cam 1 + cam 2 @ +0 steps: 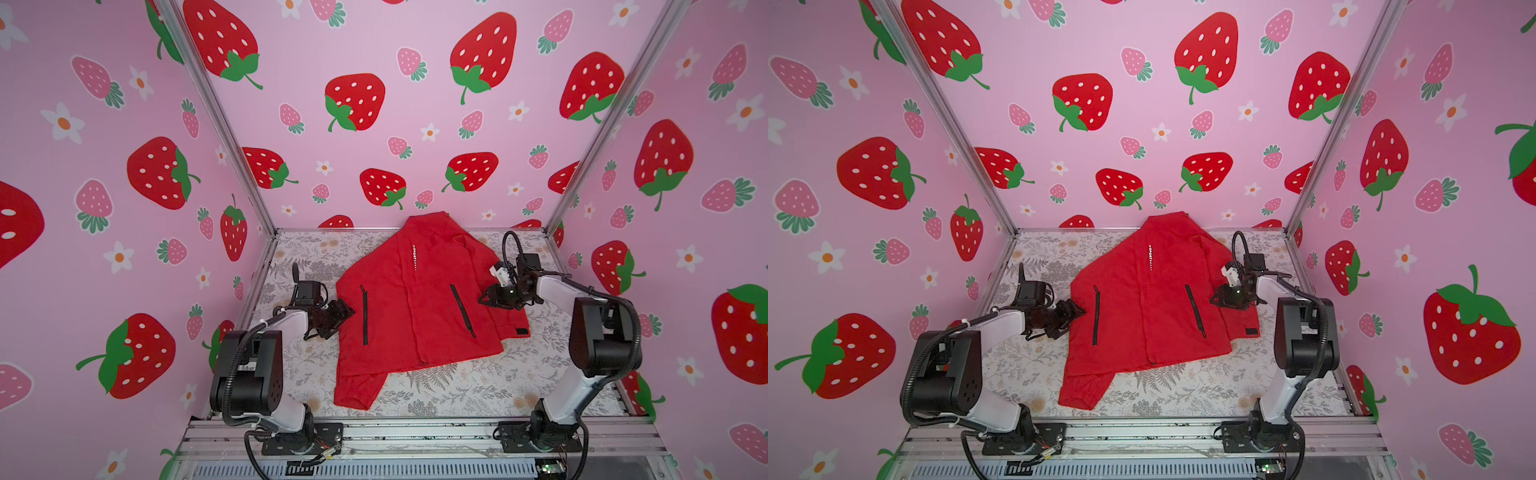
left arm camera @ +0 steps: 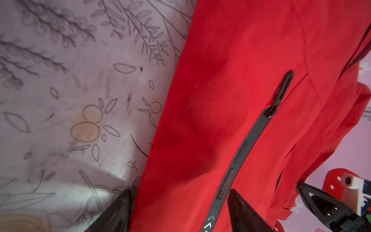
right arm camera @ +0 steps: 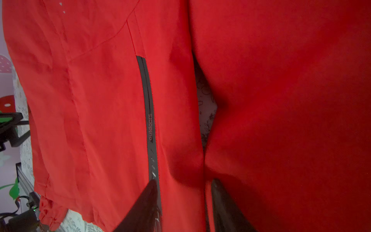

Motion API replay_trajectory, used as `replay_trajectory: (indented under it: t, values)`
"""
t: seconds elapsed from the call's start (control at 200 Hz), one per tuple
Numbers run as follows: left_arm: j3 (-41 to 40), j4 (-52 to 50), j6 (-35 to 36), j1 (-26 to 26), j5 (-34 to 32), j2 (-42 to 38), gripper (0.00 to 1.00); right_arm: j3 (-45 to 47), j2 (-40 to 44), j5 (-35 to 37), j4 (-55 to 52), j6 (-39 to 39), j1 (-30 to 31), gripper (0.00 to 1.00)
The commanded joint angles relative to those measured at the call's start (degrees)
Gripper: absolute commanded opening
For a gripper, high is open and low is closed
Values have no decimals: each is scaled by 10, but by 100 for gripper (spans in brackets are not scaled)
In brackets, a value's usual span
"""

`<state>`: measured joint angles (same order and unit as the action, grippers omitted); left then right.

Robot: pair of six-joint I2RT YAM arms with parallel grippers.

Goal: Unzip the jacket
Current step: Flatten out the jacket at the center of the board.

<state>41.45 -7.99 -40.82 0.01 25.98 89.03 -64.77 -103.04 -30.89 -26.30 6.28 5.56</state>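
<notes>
- The jacket (image 1: 386, 316) lies flat, front up, in the middle of the desk (image 1: 457, 395), with its collar (image 1: 428, 220) at the far end and its hem near.
- The front zip (image 1: 415, 324) runs near to far down the middle, leaning slightly left toward the far end. It looks closed along its whole length, and I cannot see its pull.
- The left claw (image 1: 343, 313) sits at the jacket's left edge, beside the left pocket zip (image 1: 365, 309). In the left wrist view the left claw (image 2: 179, 192) is spread wide, 1 finger over the desk and 1 over the cloth, holding nothing.
- The right claw (image 1: 484, 299) is over the jacket's right side, just right of the right pocket zip (image 1: 462, 309). In the right wrist view the right claw (image 3: 183, 181) is partly spread with a ridge of red cloth between its fingers. I cannot tell whether it is pinching that cloth.
- The front zip lies between the 2 claws, about equally far from each.
- The collar end, where the pull probably sits, is farther back than both claws, and the right arm looks nearer to it.
- The coming move likely turns on 1 claw pinning the cloth while the other reaches far for the pull.
</notes>
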Motion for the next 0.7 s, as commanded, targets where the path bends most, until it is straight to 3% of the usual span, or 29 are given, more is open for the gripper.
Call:
replay_trajectory:
  t: [0.0, 0.22, 0.41, 0.455, 0.53, 0.695]
  values:
    - [-18, 10, -5, -1, 11, 26, 72, -19, -23, -8, 4, -8, 6, 50]
    - [-24, 62, 6, -14, 63, 17, 54, -36, -59, -29, 33, -15, 13, 46]
    - [-14, 121, -21, -19, 135, 17, 31, -72, -56, -77, 43, -11, 18, 0]
    - [-8, 130, -31, -22, 149, 8, 22, -99, -47, -71, 31, -13, 20, 0]
    - [16, 114, -35, -31, 145, -27, 0, -168, -43, -56, -4, -18, 21, 0]
    - [99, 23, -26, -95, 82, -136, 0, -394, -81, 34, -114, -26, 17, 0]
